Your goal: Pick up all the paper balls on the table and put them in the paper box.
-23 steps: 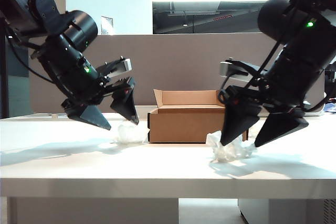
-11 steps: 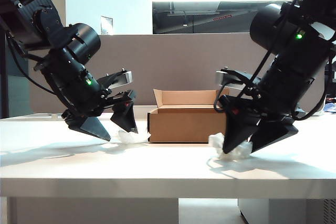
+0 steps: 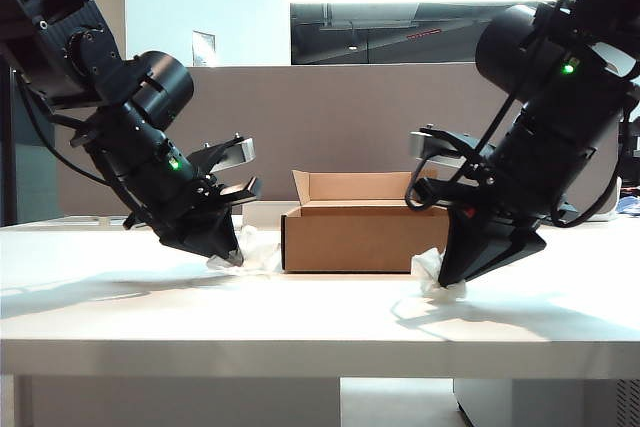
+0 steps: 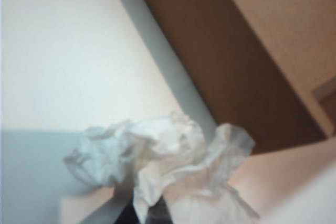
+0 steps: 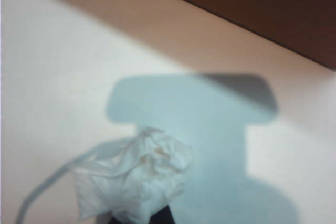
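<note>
Now both arms are down at the white table (image 3: 120,317), one on each side of the brown cardboard paper box (image 3: 355,237), which sits open at the middle of the tabletop with its flap upright at the far side. On the left, the left gripper (image 3: 222,250) angles down and inward, its black jaws pinched together on a crumpled white paper ball (image 3: 255,247) lying just beside the box's left wall. From the left wrist view that paper ball (image 4: 168,166) fills the low centre, folds bunched up at the dark fingertips, with the brown box side (image 4: 247,72) running diagonally close behind it. Over on the right, the right gripper (image 3: 455,282) points down at the near right corner of the box, jaws drawn tight on a second paper ball (image 3: 432,269), white paper squeezing out around the tips and touching the table. The right wrist view shows the same wad (image 5: 134,179) clamped at the fingertips, the arm's shadow spread across the tabletop (image 5: 52,77) beyond it. Only these two wads show; I cannot make out a third from any view
</note>
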Action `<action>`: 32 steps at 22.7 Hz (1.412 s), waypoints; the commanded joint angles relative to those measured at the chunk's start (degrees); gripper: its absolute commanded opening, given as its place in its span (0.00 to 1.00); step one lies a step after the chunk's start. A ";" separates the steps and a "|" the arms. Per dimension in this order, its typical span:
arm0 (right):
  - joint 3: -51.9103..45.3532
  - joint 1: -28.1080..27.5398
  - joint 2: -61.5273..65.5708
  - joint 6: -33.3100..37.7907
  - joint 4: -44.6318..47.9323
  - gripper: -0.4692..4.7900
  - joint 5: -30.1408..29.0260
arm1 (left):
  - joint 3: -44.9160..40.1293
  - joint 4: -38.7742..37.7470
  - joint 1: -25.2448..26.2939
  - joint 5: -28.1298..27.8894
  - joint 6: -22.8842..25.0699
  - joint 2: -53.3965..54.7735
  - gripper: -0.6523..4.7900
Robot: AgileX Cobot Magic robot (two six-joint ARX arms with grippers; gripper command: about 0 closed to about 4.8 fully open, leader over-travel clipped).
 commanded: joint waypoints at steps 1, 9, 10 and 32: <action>2.27 -0.02 -0.61 0.04 -0.33 0.09 -3.26 | 0.28 0.42 -0.07 0.15 0.17 -2.40 0.11; 11.85 -0.04 -3.34 -0.02 -2.54 0.09 -4.70 | 0.31 4.68 -0.09 0.15 0.13 -10.19 0.11; 13.27 -0.07 -3.39 -0.04 -2.51 0.09 -4.39 | 0.33 6.10 -0.11 0.59 0.04 -10.88 0.11; 17.46 -2.69 4.72 -2.54 9.79 0.56 3.30 | 19.47 3.80 -6.60 1.25 -0.04 4.00 0.48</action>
